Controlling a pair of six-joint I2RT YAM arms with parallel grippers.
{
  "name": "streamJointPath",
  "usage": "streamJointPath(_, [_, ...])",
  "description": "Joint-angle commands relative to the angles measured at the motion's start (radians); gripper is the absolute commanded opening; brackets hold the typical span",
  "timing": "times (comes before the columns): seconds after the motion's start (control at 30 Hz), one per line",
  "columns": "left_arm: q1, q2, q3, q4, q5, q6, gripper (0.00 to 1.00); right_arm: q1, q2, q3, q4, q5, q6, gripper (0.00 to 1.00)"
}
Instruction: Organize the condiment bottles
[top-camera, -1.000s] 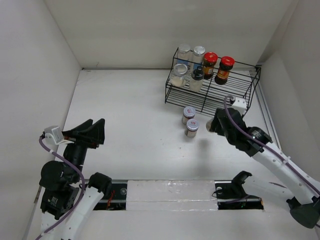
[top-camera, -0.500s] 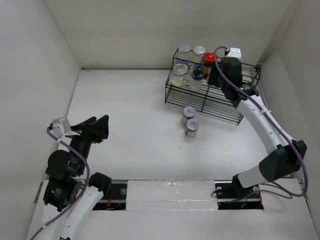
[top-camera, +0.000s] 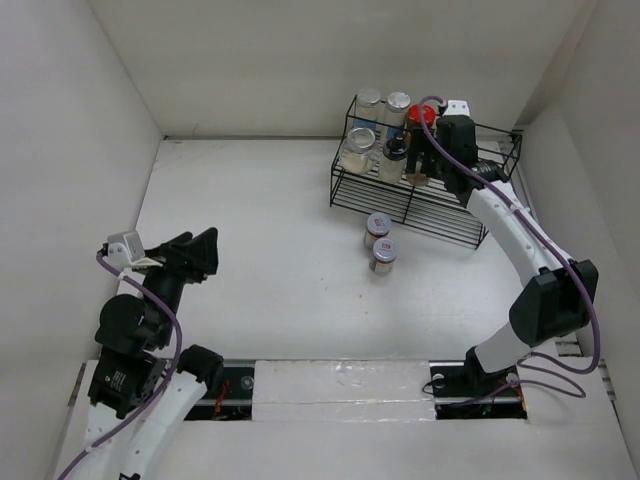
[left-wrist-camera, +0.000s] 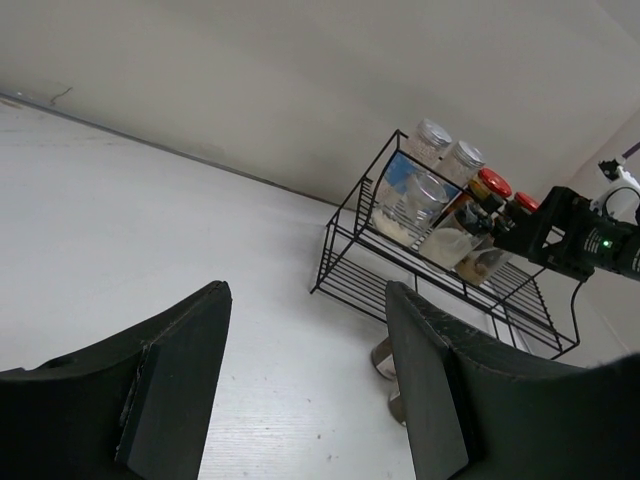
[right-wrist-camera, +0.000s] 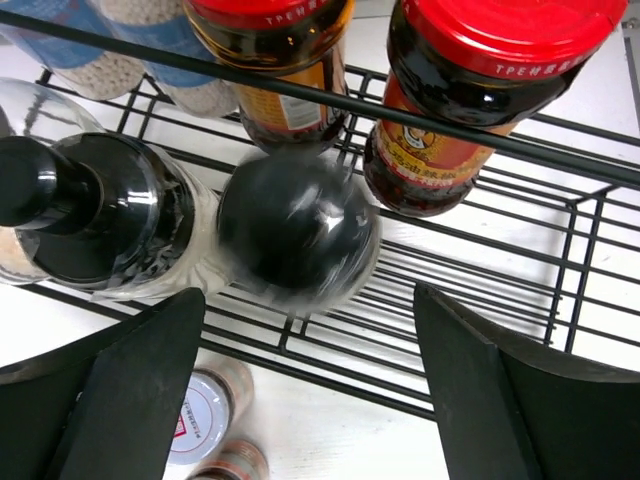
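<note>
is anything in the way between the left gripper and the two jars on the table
Nothing visible. Only bare table lies between the left gripper and the two jars, which stand in front of the wire rack.

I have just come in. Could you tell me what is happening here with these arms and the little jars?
The right gripper is reaching over the black wire rack. Its jaws are open around a black-lidded jar in the rack's front row, with both fingers clear of it. That jar looks blurred in the right wrist view. Two more jars stand on the table in front of the rack. The left gripper is open and empty, far from all the jars.
</note>
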Motion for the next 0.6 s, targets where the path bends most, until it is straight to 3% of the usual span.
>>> streamJointPath(0.0, [0.001, 0.026, 0.004, 0.032, -0.008, 0.019, 0.59, 0.009, -0.040, 0.040, 0.078, -0.015, -0.003, 0.92])
streamJointPath(0.17, [0.001, 0.035, 0.004, 0.032, -0.010, 0.019, 0.59, 0.082, -0.213, -0.052, 0.126, 0.060, 0.007, 0.94])
streamJointPath(0.23, [0.001, 0.035, 0.004, 0.032, 0.000, 0.019, 0.59, 0.134, -0.346, -0.209, 0.182, 0.091, 0.007, 0.88])
streamJointPath(0.3, [0.001, 0.035, 0.004, 0.032, -0.009, 0.019, 0.59, 0.192, -0.439, -0.352, 0.261, 0.079, 0.019, 0.65])
streamJointPath(0.37, [0.001, 0.044, 0.004, 0.032, -0.009, 0.019, 0.59, 0.271, -0.544, -0.544, 0.334, 0.051, 0.054, 0.31])
streamJointPath(0.4, [0.001, 0.045, 0.004, 0.032, -0.009, 0.019, 0.59, 0.292, -0.568, -0.602, 0.353, 0.005, 0.054, 0.31])
streamJointPath(0.47, [0.001, 0.054, 0.004, 0.032, 0.000, 0.019, 0.59, 0.354, -0.597, -0.711, 0.367, -0.017, 0.054, 0.47])
streamJointPath(0.5, [0.001, 0.054, 0.004, 0.042, 0.000, 0.019, 0.59, 0.373, -0.597, -0.730, 0.342, -0.027, 0.054, 0.74])
streamJointPath(0.57, [0.001, 0.066, 0.004, 0.042, 0.000, 0.019, 0.59, 0.424, -0.597, -0.762, 0.303, -0.038, 0.043, 0.93])
